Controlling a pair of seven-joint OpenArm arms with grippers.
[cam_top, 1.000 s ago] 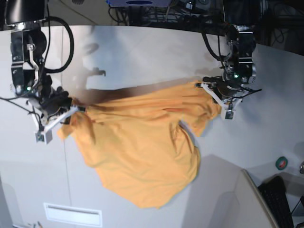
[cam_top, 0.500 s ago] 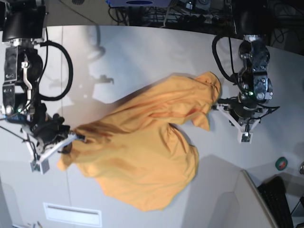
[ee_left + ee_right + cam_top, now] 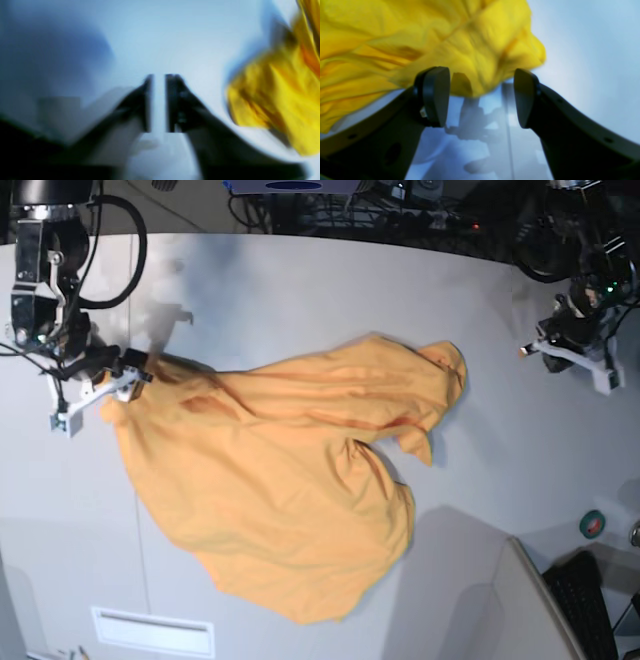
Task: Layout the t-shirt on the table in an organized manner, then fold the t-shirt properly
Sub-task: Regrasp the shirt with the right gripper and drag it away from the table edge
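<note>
The orange t-shirt lies spread and wrinkled across the middle of the white table. My right gripper is at the shirt's left corner in the base view. In the right wrist view this gripper is open wide, and the t-shirt bunches just beyond its fingertips, with nothing pinched. My left gripper hovers to the right of the shirt, well apart from it. In the blurred left wrist view the left gripper shows a narrow empty gap between its fingers, and the t-shirt is off to the right.
A green tape roll lies near the right edge. A dark keyboard and a raised grey panel fill the lower right corner. A white slotted strip is at the front left. Cables run behind the far edge.
Both grippers have let go of the shirt, and it has dropped onto the table. The left arm has pulled away to the right. The right arm has moved toward the far edge.
</note>
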